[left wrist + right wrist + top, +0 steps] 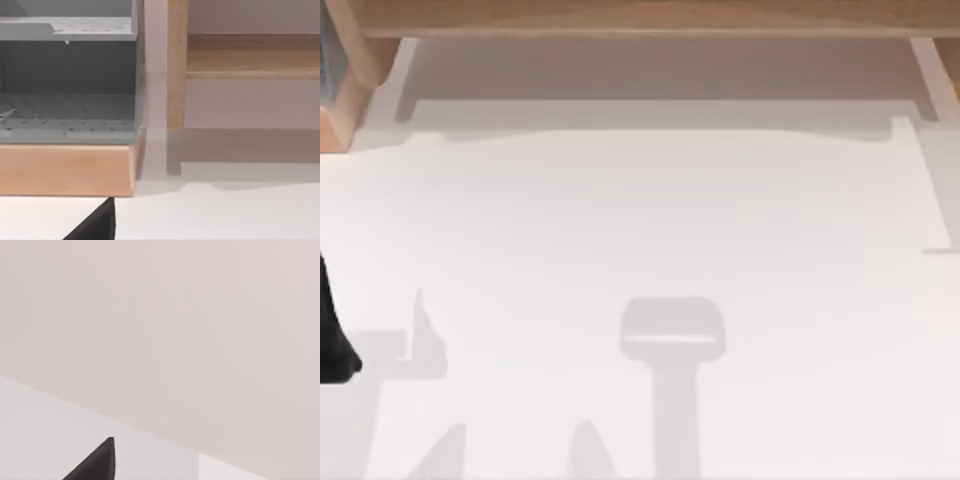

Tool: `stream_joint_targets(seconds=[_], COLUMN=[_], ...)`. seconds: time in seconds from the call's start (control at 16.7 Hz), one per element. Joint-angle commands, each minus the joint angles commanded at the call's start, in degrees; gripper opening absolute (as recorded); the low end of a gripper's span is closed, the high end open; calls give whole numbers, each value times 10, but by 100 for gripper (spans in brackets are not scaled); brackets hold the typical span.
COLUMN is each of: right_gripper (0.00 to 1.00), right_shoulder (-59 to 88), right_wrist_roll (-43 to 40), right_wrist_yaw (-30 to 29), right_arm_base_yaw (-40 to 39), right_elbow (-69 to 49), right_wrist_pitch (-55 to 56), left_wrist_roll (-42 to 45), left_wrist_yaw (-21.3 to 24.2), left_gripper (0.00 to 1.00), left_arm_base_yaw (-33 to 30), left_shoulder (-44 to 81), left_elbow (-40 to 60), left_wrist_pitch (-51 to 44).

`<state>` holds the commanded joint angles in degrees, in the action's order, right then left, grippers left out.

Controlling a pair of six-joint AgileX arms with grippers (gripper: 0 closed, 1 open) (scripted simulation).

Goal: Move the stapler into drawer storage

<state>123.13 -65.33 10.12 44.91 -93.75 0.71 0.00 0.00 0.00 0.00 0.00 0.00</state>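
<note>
- The left arm [332, 335] pokes in at the table's [650, 230] left edge, on the near side of the grey cabinet [70, 75] in the far left corner.
- The left gripper [95, 225] faces that cabinet head-on, low over the table. In front of it are open grey perforated shelves on a wooden base [65, 170], with a wooden post [176, 65] just beside the cabinet.
- Left jaws: wide or narrow, I cannot tell.
- The right gripper [95, 465] looks past the table edge at a bare wall [175, 325]. I judge it parked, away from the cabinet. I cannot tell its jaw state either.
- The stapler: I cannot tell where it is, whether held, stowed or somewhere on the table.
- Progress, as a judgement: the left arm is lined up on the cabinet, which suggests the storage end of the job.
- Whether the stapler is already inside is unconfirmed, so delivery and release may remain to do.
</note>
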Motion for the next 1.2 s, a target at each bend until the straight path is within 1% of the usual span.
stream_joint_targets(seconds=[0.18,0.36,0.48,0.66,0.78,0.9,1.02,1.2], right_gripper=[100,100,100,100,100,100,100,100], right_shoulder=[-7,-15,-22,-35,-45,-55,-63,-65], right_wrist_roll=[-89,-159,-193,-223,-233,-236,-236,-236], right_wrist_yaw=[39,93,135,203,244,278,302,308], right_arm_base_yaw=[57,86,86,61,35,7,-14,-21], right_elbow=[153,307,404,532,602,652,681,689], right_wrist_pitch=[232,448,577,736,818,875,909,918], left_wrist_roll=[0,0,0,0,0,0,0,0], left_wrist_yaw=[0,0,0,0,0,0,0,0], left_gripper=[100,100,100,100,100,100,100,100], left_arm_base_yaw=[0,0,0,0,0,0,0,0], left_shoulder=[0,0,0,0,0,0,0,0], left_elbow=[0,0,0,0,0,0,0,0], left_wrist_pitch=[0,0,0,0,0,0,0,0])
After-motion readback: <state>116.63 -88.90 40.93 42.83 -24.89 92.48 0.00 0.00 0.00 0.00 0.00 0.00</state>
